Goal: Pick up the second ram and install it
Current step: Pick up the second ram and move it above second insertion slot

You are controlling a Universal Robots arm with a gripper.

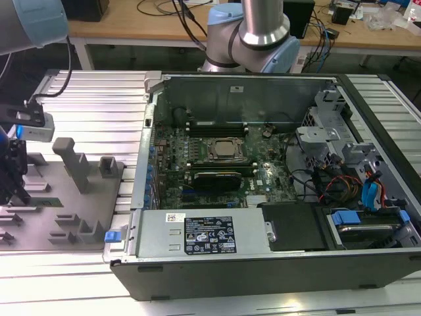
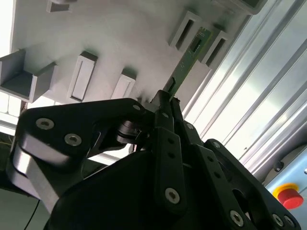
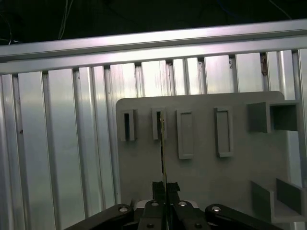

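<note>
The second ram (image 2: 187, 60) is pinched edge-on by the narrowed fingers (image 2: 163, 115) of the gripper (image 2: 169, 98) over the grey holder (image 2: 120, 33); a straight, untilted lift is advised.

Light: bright, from overhead.
Glare: ribbed metal table (image 1: 92, 99) washes out white in the exterior view and second wrist view.
Shadow: computer case (image 1: 263, 92) interior dim; gripper (image 2: 165, 98) nearly silhouetted; the second ram (image 2: 191, 56) lit green.

exterior view high, wrist views — behind gripper (image 3: 164, 188)
</note>
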